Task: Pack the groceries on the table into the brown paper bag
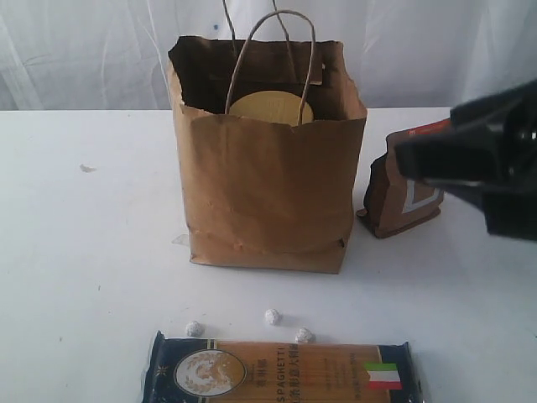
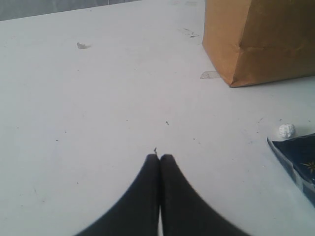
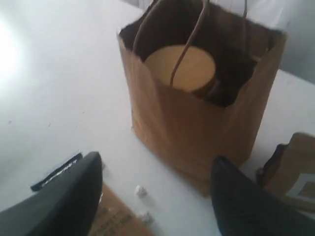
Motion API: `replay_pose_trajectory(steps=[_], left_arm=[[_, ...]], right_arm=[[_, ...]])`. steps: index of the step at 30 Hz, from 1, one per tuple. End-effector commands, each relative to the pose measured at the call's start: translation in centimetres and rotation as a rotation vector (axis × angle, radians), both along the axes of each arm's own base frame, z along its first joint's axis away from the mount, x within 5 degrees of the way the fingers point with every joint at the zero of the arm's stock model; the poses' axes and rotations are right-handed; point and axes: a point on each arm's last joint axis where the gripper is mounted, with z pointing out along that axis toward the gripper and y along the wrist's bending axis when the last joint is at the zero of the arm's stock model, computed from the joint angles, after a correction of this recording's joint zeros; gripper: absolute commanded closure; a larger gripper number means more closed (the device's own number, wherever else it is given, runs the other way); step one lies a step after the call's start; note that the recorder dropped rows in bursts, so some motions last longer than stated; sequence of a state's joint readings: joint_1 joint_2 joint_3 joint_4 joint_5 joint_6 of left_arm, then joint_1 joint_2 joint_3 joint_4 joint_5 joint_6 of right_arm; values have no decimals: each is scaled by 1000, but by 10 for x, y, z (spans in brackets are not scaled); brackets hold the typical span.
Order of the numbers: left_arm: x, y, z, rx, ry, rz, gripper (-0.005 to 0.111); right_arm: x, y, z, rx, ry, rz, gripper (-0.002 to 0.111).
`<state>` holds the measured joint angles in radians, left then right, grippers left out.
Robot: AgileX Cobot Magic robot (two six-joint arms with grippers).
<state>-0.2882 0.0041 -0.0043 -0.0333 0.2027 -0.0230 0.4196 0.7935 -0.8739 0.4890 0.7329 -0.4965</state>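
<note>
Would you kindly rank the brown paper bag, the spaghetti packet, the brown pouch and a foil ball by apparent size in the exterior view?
Largest to smallest:
1. brown paper bag
2. blue spaghetti packet, cropped by the frame and nearest the camera, so its rank is unsure
3. brown pouch, partly hidden
4. foil ball

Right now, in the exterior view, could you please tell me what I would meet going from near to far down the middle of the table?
First the blue spaghetti packet → tiny foil balls → brown paper bag, with a tan jar lid showing inside it.
</note>
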Motion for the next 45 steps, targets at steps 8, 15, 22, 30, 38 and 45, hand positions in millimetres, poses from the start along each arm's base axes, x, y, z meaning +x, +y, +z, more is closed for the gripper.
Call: replay_pose_trajectory(steps=[8, 15, 22, 30, 38, 45], left_arm=[[0, 0, -1, 2, 0, -4, 107], [0, 0, -1, 2, 0, -4, 107], [0, 0, -1, 2, 0, -4, 107], [0, 0, -1, 2, 0, -4, 107], [0, 0, -1, 2, 0, -4, 107], [0, 0, -1, 2, 0, -4, 107]], right_arm=[[-8, 7, -45, 5, 234, 70, 49], [6, 19, -80, -45, 389, 120, 49], [37, 45, -115, -121, 439, 126, 49], [75, 64, -164, -205, 458, 29, 49], [91, 71, -209, -273, 579, -15, 49], [101, 82, -224, -298, 599, -12, 49]])
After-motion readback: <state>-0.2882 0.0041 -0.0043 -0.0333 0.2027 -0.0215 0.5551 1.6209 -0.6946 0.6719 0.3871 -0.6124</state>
